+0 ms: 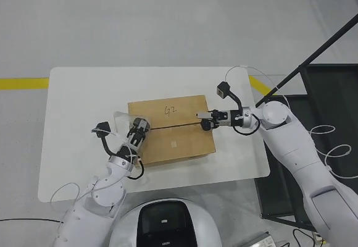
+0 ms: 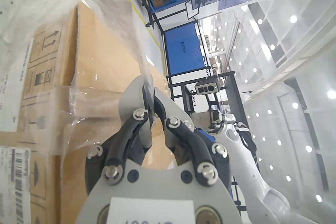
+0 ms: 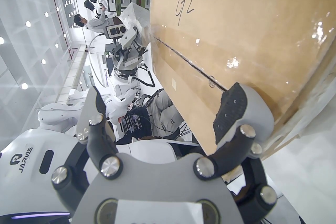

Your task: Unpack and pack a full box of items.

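A closed brown cardboard box (image 1: 171, 128) sits in the middle of a white table (image 1: 80, 123). Its top flaps meet at a seam (image 3: 189, 62) that runs left to right. A strip of clear packing tape (image 2: 110, 15) rises loose off the box's left end, with part of it stuck to the cardboard there. The left hand (image 2: 151, 101) is pinched shut on that tape at the left end. The right hand (image 1: 205, 118) is at the right end, spread wide and holding nothing, with one pad (image 3: 231, 109) resting against the box top by the seam. The thin tape looks likely to tear or slip out of the pinch. A hard pull could also drag or tip the box, since the open right hand seems to brace it only lightly. Loose tape may cling to the fingers as well.
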`<state>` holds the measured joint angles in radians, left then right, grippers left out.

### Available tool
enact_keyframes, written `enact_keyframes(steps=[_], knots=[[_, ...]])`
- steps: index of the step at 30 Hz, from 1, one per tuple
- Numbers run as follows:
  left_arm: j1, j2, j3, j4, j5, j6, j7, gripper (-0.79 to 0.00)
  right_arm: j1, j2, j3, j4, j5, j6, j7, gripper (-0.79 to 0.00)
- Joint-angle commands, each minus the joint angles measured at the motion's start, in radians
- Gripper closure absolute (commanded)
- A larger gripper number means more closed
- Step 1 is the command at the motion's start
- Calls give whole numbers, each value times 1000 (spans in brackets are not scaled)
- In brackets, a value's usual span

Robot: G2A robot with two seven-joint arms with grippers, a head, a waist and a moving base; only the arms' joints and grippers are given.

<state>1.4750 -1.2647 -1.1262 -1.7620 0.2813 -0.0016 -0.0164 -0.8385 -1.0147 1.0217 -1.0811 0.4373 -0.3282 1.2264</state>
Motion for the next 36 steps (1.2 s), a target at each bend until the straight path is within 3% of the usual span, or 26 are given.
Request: enact_keyframes(steps=[1, 15, 16, 17, 18, 25, 36], knots=[[1, 0, 1, -2, 26, 10, -4, 0, 1, -1, 0, 2, 0, 0, 0, -785], [-32, -12, 47, 39, 120, 75, -29, -12, -14, 0, 23, 11, 6, 2, -7, -785], [-37, -14, 50, 46, 121, 77, -30, -129, -17, 1, 26, 11, 6, 0, -7, -785], [-40, -15, 53, 50, 121, 79, -31, -342, -18, 1, 29, 10, 7, -1, -7, -785], [-44, -16, 56, 55, 120, 79, -31, -785, -21, 2, 32, 9, 7, -2, -8, -785], [-49, -23, 65, 52, 88, 52, -46, -785, -52, 14, 85, -7, 25, -43, -23, -785], [-54, -35, 82, 61, -24, -97, -63, -785, -169, 46, 220, -19, 85, -102, -61, -785]])
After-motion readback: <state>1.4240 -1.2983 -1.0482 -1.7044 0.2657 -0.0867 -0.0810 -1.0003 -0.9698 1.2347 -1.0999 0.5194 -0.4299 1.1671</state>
